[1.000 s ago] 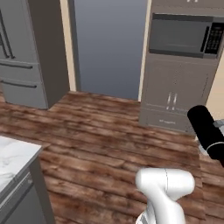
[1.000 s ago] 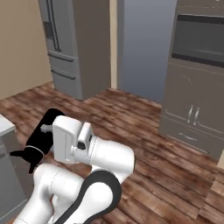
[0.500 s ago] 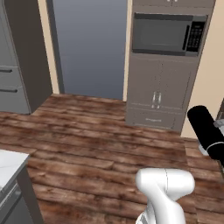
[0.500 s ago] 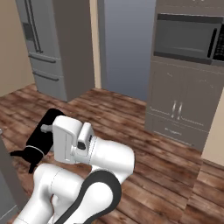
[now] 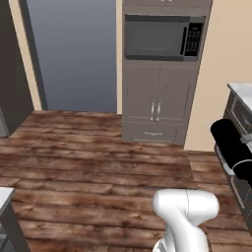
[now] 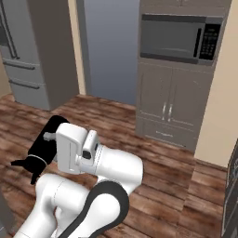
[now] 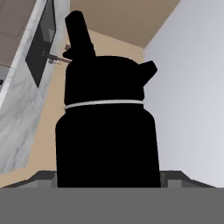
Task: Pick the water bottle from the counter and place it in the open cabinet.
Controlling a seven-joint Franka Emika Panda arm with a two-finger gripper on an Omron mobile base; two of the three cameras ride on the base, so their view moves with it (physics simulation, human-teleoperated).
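1. The tool (image 7: 107, 177) is closed around the water bottle (image 7: 105, 131); in the hand view the black bottle stands close before the camera, its narrower cap with the loop handle pointing away; a thin white ring runs between cap and body.
2. In the right base view the bottle (image 6: 29, 163) shows as a dark shape at the left, beside the arm's white hand, over the wood floor (image 6: 153, 158).
3. Behind the bottle in the hand view lie a beige wall, a pale grey surface to the right, and at the left a strip of marble tabletop (image 7: 17, 109) with a dark panel above it.
4. In the left base view the black bottle reaches in from the right edge; beyond it a corner of white tabletop (image 5: 242, 91) tops dark cabinet fronts.
5. Farther off, a tall grey-brown cabinet column (image 5: 157, 103) holds a built-in microwave (image 5: 162, 38); a grey-blue doorway (image 5: 74, 54) is to its left.
6. A steel refrigerator (image 6: 28, 56) stands at the far left of the right base view.
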